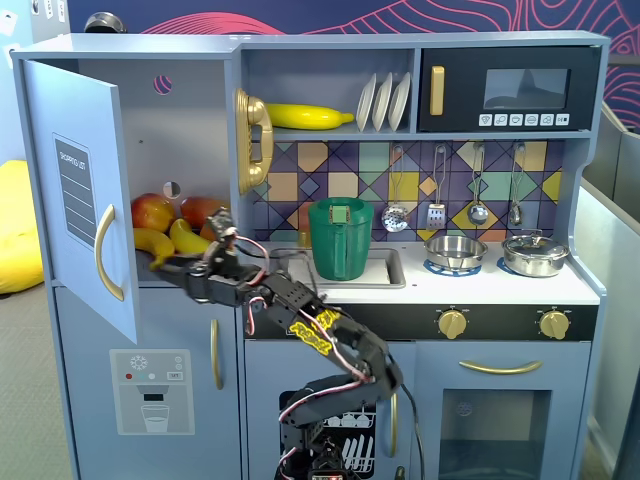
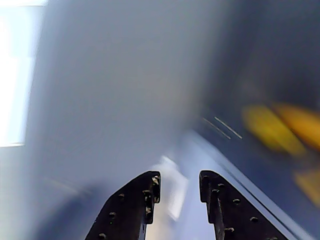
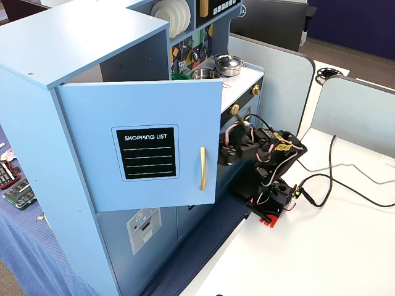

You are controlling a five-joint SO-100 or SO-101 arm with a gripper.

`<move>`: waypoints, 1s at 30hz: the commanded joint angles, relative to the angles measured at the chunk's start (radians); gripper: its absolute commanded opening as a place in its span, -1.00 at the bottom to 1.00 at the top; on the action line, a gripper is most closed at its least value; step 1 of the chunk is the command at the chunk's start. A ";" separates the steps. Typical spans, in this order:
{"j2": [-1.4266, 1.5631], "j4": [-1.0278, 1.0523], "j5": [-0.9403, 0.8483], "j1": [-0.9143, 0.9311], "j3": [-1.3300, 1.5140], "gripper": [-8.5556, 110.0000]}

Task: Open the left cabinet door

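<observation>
The left cabinet door is blue-grey with a "SHOPPING LIST" panel and a vertical gold bar handle. It stands swung well open to the left in a fixed view. In the front fixed view the fridge compartment behind it is exposed, with apples and bananas on its shelf. My gripper reaches in between the door's inner face and the shelf front, just behind the door's handle edge. In the blurred wrist view its jaws stand apart with nothing between them, before the door's inner face.
Below is the door with the ice/water dispenser panel. A gold toy phone, a green pitcher in the sink, pots and the black microwave lie to the right. Cables cross the white table.
</observation>
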 commanded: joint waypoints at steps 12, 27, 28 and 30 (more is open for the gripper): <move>0.370 0.517 0.299 0.928 0.652 -0.86; 0.546 0.973 0.488 0.971 0.784 -0.86; 0.546 1.003 0.460 0.974 0.784 -0.86; 0.546 1.068 0.367 0.977 0.784 -0.86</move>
